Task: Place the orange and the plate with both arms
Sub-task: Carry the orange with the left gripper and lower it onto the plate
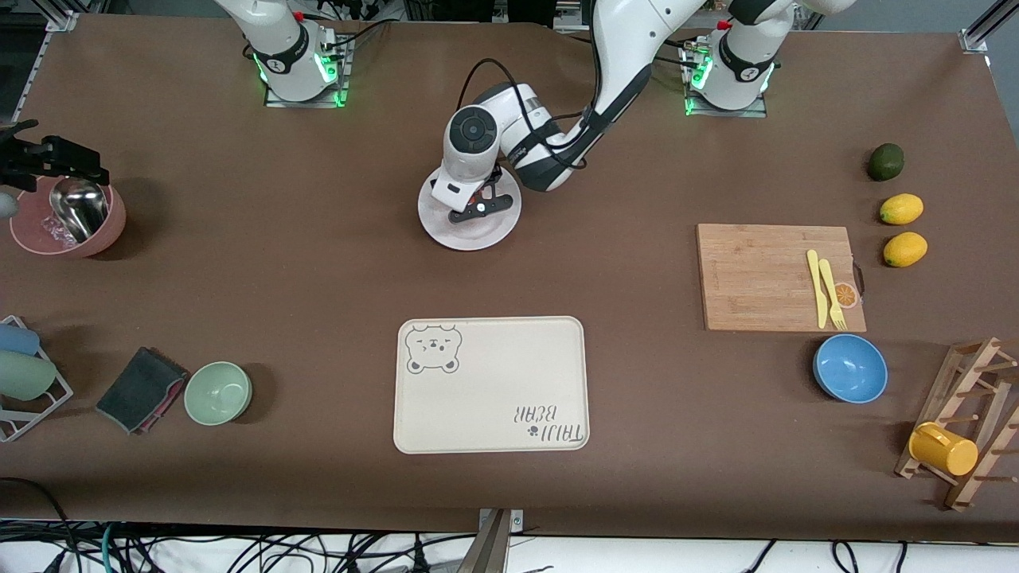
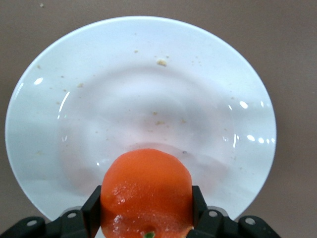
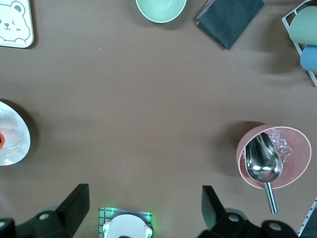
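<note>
Two arms: right gripper waits high, fingers spread wide, empty. Left gripper bent low over the white plate; its wrist view alone shows both fingers clamping the orange between them.

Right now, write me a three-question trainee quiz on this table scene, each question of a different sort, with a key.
1. True or false: the left tool is shut on the orange over the plate.
2. Multiple choice: what lies in the pink bowl? A) a lemon B) a metal scoop C) a fork
3. Fill in: the yellow knife and fork lie on the ____.

Key: 1 true. 2 B, the metal scoop. 3 cutting board. The right tool waits open, high over the table.
</note>
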Motion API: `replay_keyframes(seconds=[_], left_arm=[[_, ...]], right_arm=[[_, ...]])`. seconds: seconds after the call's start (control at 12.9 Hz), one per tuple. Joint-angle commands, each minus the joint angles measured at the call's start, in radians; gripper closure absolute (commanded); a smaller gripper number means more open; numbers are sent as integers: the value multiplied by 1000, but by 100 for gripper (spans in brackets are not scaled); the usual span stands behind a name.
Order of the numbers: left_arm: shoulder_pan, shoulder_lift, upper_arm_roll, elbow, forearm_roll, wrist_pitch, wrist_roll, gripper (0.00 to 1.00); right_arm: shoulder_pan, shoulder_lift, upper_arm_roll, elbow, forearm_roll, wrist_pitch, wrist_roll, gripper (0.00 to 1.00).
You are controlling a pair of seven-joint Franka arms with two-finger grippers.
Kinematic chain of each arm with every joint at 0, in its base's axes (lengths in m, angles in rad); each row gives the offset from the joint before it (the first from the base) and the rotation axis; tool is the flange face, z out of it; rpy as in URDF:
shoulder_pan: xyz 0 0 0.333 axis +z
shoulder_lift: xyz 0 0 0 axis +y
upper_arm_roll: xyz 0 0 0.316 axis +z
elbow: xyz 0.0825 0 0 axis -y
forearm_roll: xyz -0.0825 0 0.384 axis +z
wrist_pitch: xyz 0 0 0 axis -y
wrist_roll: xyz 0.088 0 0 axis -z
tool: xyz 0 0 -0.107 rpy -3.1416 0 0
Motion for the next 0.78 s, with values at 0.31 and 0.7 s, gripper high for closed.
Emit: replay_keyframes(seconds=[0.31, 0.7], left_arm=[[45, -26, 20, 87, 130, -110, 10, 0], [204, -92, 6, 173, 128, -356, 209, 0]], right_arm=[[-3, -2, 4, 9, -6, -12, 13, 0], [0, 1, 5, 11, -9, -1, 7, 0]])
